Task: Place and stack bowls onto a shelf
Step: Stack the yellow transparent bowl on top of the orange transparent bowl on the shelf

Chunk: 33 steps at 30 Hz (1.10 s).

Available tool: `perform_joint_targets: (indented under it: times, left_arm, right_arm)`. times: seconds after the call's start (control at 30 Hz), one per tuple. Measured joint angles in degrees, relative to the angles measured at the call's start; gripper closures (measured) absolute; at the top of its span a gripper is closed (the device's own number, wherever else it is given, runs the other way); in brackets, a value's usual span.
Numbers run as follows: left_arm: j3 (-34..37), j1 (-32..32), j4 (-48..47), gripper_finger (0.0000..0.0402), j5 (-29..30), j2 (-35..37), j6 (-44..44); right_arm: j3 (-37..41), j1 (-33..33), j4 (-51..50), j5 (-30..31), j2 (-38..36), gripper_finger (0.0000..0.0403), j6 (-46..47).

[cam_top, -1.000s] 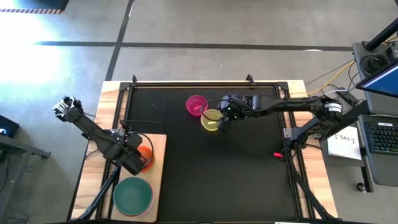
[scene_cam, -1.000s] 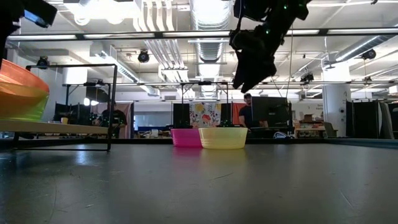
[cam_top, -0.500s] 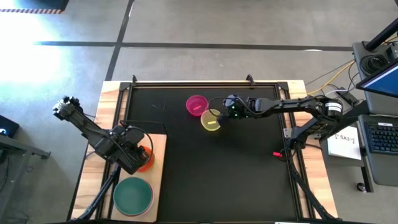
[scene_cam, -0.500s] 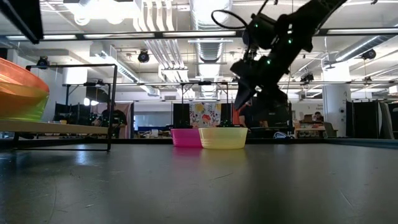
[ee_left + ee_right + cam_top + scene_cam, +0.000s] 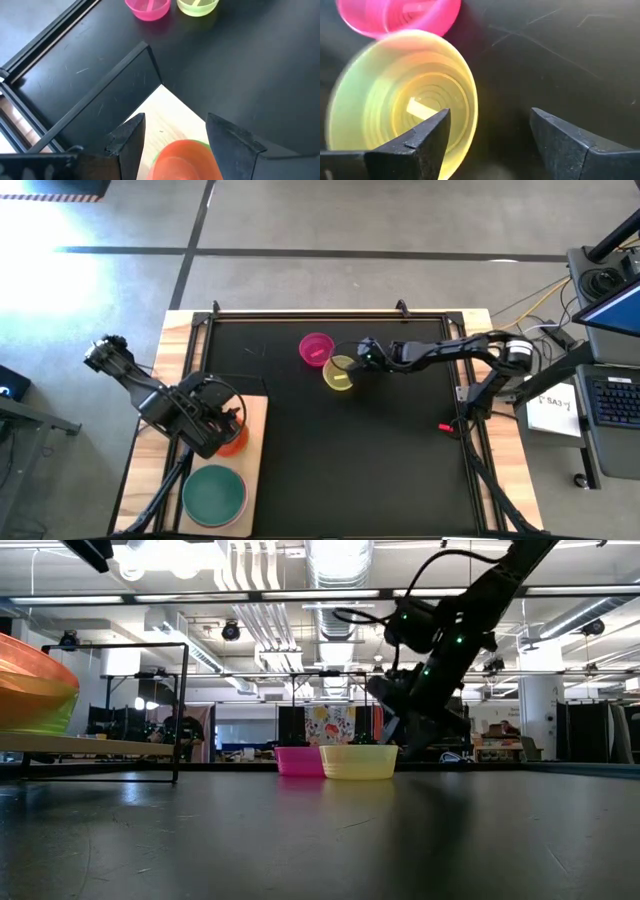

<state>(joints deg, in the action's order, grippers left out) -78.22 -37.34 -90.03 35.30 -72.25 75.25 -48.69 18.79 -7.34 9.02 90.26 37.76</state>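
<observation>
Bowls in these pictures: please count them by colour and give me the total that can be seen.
Magenta bowl: 1
Yellow bowl: 1
Teal-green bowl: 1
Orange-red bowl, top of a stack with a green rim under it: 1
Green bowl, only its rim showing under the orange-red one: 1
Total visible: 5; the stack may hide more.
</observation>
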Motion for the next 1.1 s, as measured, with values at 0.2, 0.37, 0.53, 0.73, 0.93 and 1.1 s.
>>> perform_joint_targets:
  times: [0.2,0.37,0.53,0.73,0.93,1.1]
  left_arm:
    - [-0.2,0.0,0.0,0.0209,0.3,0.0,-1.0]
    - [-0.1,0.0,0.0,0.0209,0.4,0.0,-1.0]
    - [-0.1,0.0,0.1,0.0209,1.4,0.0,-0.1]
    - [-0.1,0.0,1.7,0.0209,3.4,0.0,1.0]
    - [-0.1,0.0,7.8,0.0209,10.1,0.0,1.8]
    - [-0.6,0.6,11.7,0.0209,18.1,-1.4,-1.5]
  right_arm:
    - [-1.3,0.0,0.0,0.0,4.6,0.0203,-0.2]
    - [-3.0,0.0,-0.5,0.4,7.2,0.0288,-3.0]
    - [-4.7,0.0,-0.6,-1.3,8.0,0.0383,-7.9]
    - [-7.0,-0.2,-1.7,-6.7,5.6,0.0393,-11.0]
    - [-10.7,-0.6,-2.9,-5.9,1.0,0.0394,-15.6]
    - [-17.0,-2.0,-2.4,2.0,-1.2,0.0394,-22.1]
